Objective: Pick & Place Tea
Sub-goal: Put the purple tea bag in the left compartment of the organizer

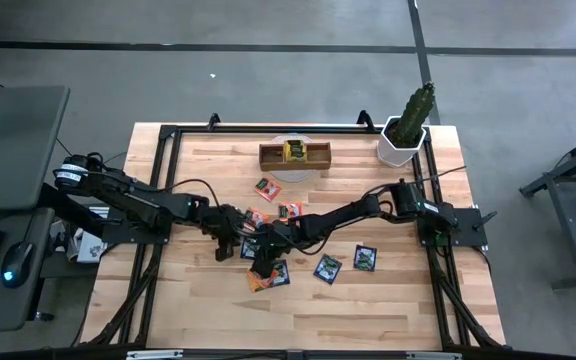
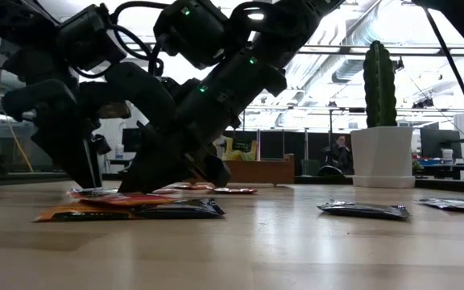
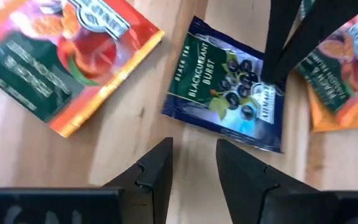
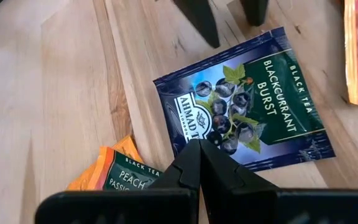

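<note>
Pale wooden table [image 1: 388,310] under both arms, dim room beyond; right gripper [image 4: 199,155] with fingers pressed shut, tips down on the edge of a dark blue blackcurrant sachet [image 4: 247,118] lying flat mid-table; left gripper [image 3: 191,163] just beside it, fingers parted a little around bare wood, holding nothing; orange sachets [image 3: 61,56] close on either side; two more dark sachets [image 1: 346,262] further right; brown tray [image 1: 295,155] and potted cactus [image 1: 408,125] at far edge
</note>
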Robot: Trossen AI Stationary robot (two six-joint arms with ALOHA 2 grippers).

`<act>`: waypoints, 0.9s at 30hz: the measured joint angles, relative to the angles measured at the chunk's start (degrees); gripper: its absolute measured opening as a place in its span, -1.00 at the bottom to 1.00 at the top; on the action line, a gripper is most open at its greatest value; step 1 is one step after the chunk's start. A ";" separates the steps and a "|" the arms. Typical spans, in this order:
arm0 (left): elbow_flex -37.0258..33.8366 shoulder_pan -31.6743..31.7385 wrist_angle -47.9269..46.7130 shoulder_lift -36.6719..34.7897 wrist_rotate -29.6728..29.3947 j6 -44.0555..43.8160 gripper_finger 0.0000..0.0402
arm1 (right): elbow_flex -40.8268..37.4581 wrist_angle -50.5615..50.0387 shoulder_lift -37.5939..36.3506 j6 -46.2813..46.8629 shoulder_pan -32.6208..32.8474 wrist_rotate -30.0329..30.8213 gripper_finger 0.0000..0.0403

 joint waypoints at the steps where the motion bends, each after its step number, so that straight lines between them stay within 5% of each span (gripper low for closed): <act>1: 0.00 0.00 0.00 0.00 0.55 -1.50 -0.39 | 0.00 -0.01 0.00 0.00 0.00 0.04 -1.00; 10: -0.58 1.99 0.43 0.00 6.39 -8.35 -0.39 | -0.02 -0.11 0.04 0.00 0.09 0.73 -1.00; 16: -10.35 9.25 19.24 -0.04 17.32 -11.36 -0.39 | -0.03 -0.15 0.07 -0.51 0.38 1.79 -1.00; 20: -17.30 11.31 36.73 -0.15 18.70 -18.96 -0.39 | -0.04 -0.17 0.09 -0.68 0.46 1.85 -1.00; 27: -18.65 11.30 37.71 -0.17 16.60 -25.07 -0.39 | -0.04 -0.17 0.11 -1.06 0.46 2.20 -1.00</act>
